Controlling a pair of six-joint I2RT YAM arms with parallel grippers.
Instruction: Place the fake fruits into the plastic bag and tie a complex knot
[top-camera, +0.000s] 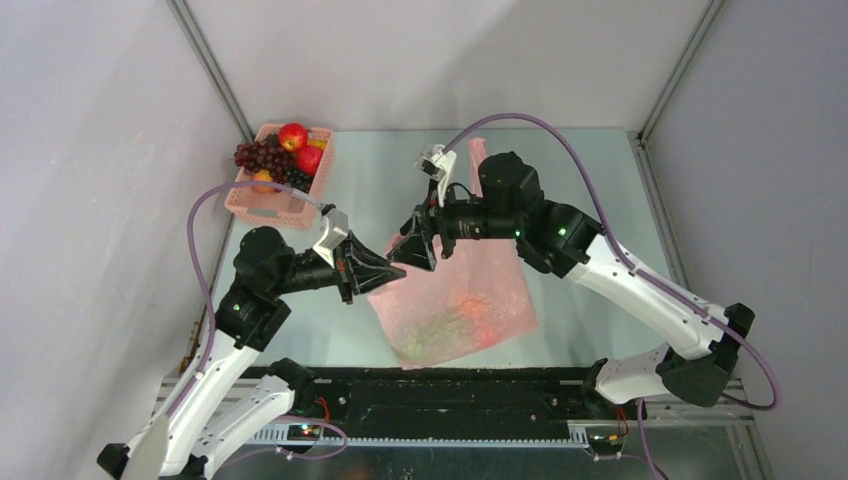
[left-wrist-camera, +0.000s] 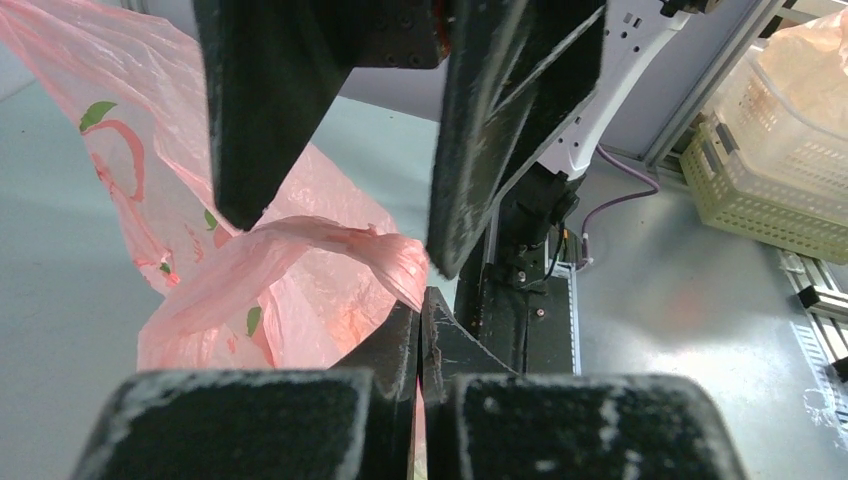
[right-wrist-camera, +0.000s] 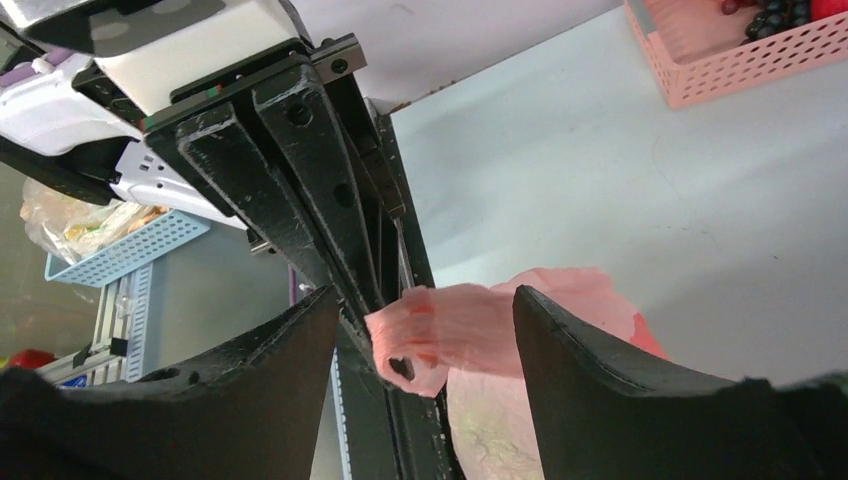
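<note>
One thin translucent pink plastic bag (top-camera: 455, 300) lies on the pale counter (top-camera: 580, 180) between the two arms. Blurred green and red shapes show through it, too vague to count. The left end effector (left-wrist-camera: 421, 300) is clamped on one twisted bag handle (right-wrist-camera: 470, 315). The right end effector (right-wrist-camera: 425, 297) is spread wide, one finger on each side of that handle. One pink lattice basket (top-camera: 262, 205) holds two red apples (top-camera: 293, 136), two dark grape bunches (top-camera: 260, 155) and one orange (top-camera: 263, 178).

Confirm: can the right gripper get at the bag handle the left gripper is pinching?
Likely yes. The left gripper is shut on the handle of the plastic bag and holds it out in the air. The right gripper stands open, straddling the handle's free end, with nothing between its fingers and the plastic.
</note>
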